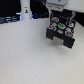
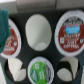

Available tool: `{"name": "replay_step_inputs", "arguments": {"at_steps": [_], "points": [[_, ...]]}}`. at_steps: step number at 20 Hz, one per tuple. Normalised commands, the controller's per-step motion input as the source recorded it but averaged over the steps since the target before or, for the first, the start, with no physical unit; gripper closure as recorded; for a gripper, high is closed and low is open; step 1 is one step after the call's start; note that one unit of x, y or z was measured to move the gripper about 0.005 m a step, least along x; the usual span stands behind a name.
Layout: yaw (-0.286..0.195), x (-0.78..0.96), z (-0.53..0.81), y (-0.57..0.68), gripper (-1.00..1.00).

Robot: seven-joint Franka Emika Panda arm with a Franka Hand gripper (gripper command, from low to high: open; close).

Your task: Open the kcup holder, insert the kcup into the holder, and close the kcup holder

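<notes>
The black kcup holder [image 1: 61, 36] stands at the exterior view's right, with my gripper [image 1: 60, 21] directly over it. In the wrist view its inner rows of round slots fill the frame. The kcup [image 2: 40, 69], white with a green patterned top, sits in line with the near row of slots, between two white empty slots [image 2: 15, 68]. It shows as a green spot under my gripper [image 1: 60, 25] in the exterior view. My fingers are too blurred to tell whether they touch it.
Two larger pods with red-and-white lids [image 2: 73, 33] lie in the far row, with an empty white slot [image 2: 39, 32] between them. A tall white bottle-like object [image 1: 25, 11] stands at the back of the pale table [image 1: 25, 55].
</notes>
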Motion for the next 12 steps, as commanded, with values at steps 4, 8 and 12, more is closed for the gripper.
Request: {"name": "replay_step_inputs", "arguments": {"at_steps": [4, 8, 12], "points": [[0.051, 0.64, 0.02, -0.28, -1.0], [0.062, 0.71, -0.01, -0.15, -1.0], [0.066, 0.76, -0.02, 0.0, -1.0]]}}
